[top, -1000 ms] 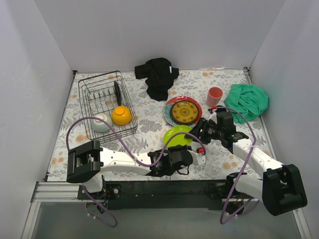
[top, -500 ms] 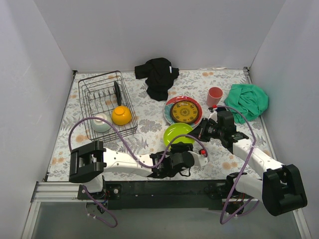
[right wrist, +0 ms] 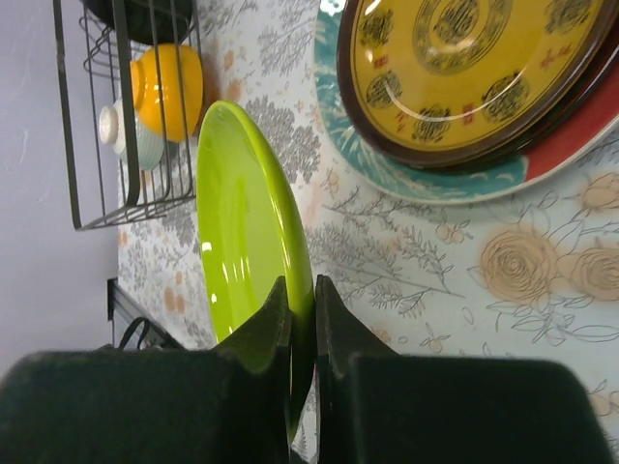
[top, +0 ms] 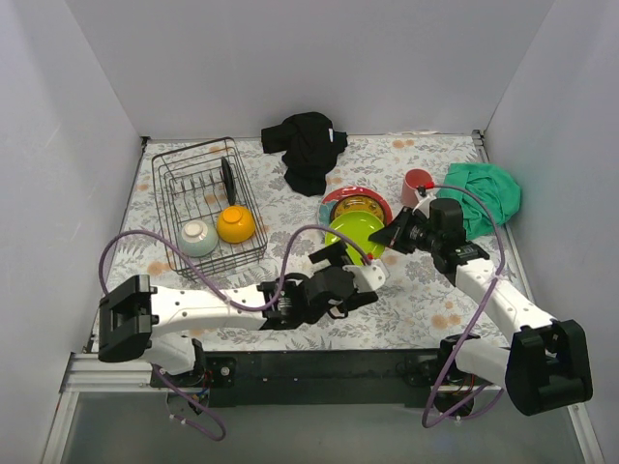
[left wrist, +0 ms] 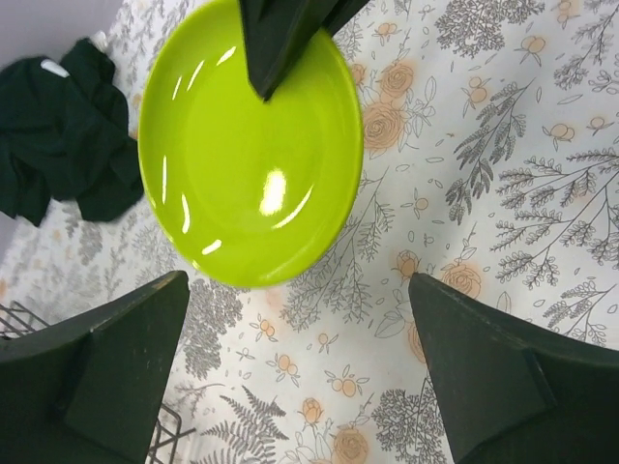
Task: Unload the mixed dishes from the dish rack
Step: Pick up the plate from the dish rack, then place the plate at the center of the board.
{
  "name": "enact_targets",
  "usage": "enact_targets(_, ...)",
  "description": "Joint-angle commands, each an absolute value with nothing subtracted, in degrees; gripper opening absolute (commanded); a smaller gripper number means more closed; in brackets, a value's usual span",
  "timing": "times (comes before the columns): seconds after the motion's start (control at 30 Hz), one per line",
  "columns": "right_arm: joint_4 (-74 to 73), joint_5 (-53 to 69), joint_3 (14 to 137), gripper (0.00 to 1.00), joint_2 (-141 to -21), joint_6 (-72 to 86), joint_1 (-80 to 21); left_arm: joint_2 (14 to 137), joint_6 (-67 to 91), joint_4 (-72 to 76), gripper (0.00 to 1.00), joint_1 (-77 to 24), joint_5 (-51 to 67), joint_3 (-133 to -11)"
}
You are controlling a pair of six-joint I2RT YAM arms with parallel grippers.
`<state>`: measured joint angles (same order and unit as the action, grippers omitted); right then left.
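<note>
My right gripper is shut on the rim of the green plate and holds it tilted above the table, by the yellow plate stacked on the red-rimmed plate. The right wrist view shows both fingers pinching that green plate at my right gripper. My left gripper is open and apart from it; from the left wrist, the green plate hangs beyond my left gripper. The dish rack holds an orange bowl, a white bowl and an upright black plate.
A pink-red cup stands behind my right wrist, with a green cloth to its right. A black cloth lies at the back, middle. The rack's wire wall shows at the right wrist view's top left.
My left gripper opened, let go of the green plate and rose. My right gripper shut on the plate's rim and lifted it toward the stacked plates.
</note>
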<state>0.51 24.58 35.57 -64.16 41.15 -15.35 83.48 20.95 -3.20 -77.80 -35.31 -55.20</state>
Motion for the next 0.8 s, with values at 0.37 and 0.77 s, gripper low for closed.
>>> enact_targets(0.37,3.3,12.9,48.2,0.01,-76.8,37.1,-12.0,64.1,45.7,-9.6,0.98,-49.4,-22.2,-52.6)
enact_targets(0.77,4.3,14.0,57.3,0.01,-90.4,37.3,-10.7,63.2,57.5,-11.2,0.98,-27.0,-18.7,-51.9)
